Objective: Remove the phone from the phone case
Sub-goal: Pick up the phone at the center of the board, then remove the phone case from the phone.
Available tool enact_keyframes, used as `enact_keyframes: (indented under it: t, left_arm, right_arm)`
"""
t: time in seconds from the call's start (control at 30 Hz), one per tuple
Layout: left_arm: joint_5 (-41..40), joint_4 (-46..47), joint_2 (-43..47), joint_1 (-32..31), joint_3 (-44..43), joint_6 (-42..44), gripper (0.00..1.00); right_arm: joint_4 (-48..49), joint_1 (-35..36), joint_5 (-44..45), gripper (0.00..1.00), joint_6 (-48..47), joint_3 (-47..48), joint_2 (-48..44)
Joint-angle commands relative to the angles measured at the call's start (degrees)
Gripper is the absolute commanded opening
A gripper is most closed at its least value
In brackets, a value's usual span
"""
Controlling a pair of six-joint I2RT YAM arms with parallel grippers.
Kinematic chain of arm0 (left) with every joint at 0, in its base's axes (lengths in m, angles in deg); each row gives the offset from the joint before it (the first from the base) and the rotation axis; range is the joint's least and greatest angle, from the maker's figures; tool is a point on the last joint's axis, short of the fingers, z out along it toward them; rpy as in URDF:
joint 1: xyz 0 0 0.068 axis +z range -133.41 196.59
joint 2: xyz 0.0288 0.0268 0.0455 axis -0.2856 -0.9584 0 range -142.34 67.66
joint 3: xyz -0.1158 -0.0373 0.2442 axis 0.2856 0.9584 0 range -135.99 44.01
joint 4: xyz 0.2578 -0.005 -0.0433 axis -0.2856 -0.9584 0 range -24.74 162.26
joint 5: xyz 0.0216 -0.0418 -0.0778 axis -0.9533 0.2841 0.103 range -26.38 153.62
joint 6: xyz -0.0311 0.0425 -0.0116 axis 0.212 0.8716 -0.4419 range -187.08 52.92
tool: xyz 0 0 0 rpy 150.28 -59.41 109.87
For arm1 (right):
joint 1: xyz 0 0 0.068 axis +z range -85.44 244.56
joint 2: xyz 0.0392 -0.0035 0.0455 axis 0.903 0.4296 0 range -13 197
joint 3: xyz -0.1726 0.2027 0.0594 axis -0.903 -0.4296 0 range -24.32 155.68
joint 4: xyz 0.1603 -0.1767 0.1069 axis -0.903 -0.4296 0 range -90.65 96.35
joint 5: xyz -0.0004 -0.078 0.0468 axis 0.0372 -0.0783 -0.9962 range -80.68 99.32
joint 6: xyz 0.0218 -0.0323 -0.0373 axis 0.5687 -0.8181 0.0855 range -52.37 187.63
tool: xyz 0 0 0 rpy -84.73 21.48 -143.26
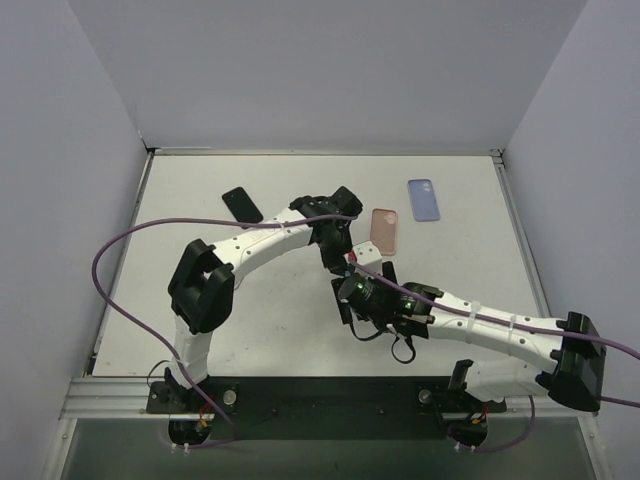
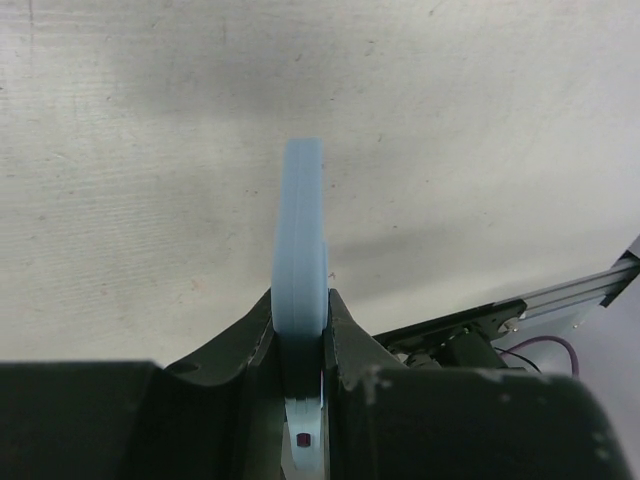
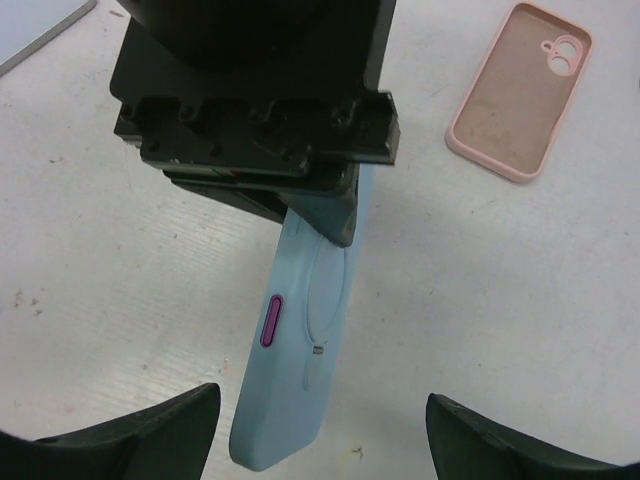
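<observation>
My left end effector [image 2: 300, 315] pinches the light blue phone case [image 3: 295, 350] over the table [image 3: 520, 300]; whether a phone is inside, I cannot tell. My right end effector [image 3: 325, 435] is spread near it. The pink case [image 3: 520, 90] lies empty. Only the top view shows the black phone [image 1: 242, 205].

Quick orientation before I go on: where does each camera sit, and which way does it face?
Top external: above and behind the bases, looking down on the table; both arms show.
Left wrist: on the left arm, looking along the left gripper, shut on the light blue case seen edge-on.
Right wrist: on the right arm, looking down past the open right gripper at that case and the pink case.
Shared: both wrist views show the light blue case.
</observation>
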Motion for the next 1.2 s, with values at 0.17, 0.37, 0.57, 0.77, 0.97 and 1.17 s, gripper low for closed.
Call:
enact_keyframes:
  t: [0.17, 0.37, 0.57, 0.77, 0.97, 1.17]
  left_arm:
    - [-3.31, -8.93, -0.65, -0.48, -6.11, -3.96, 0.00]
    - [-3.84, -10.26, -0.57, -0.57, -7.43, -3.26, 0.00]
    - [-4.45, -11.14, -0.13, -0.49, -7.69, -3.09, 0.00]
    - [-1.64, -10.09, -0.13, -0.22, -8.14, -2.29, 0.02]
    - [0.99, -4.56, 2.94, 0.92, -3.66, -2.47, 0.64]
    - [2.84, 2.39, 8.03, 2.85, 2.57, -3.17, 0.94]
  right_arm:
    - [-0.51, 3.95, 10.78, 0.68, 3.06, 7.16, 11.52]
    - [-2.53, 4.39, 11.39, 0.47, 6.66, 9.27, 15.31]
    - [-4.55, 4.74, 12.62, 0.06, 8.42, 10.42, 16.10]
    - [-7.80, 4.74, 15.26, 0.00, 9.65, 11.39, 16.45]
    - [-7.71, 3.95, 15.17, 0.00, 10.27, 9.81, 14.43]
    - [-6.93, 3.07, 14.47, 0.00, 10.71, 7.26, 11.54]
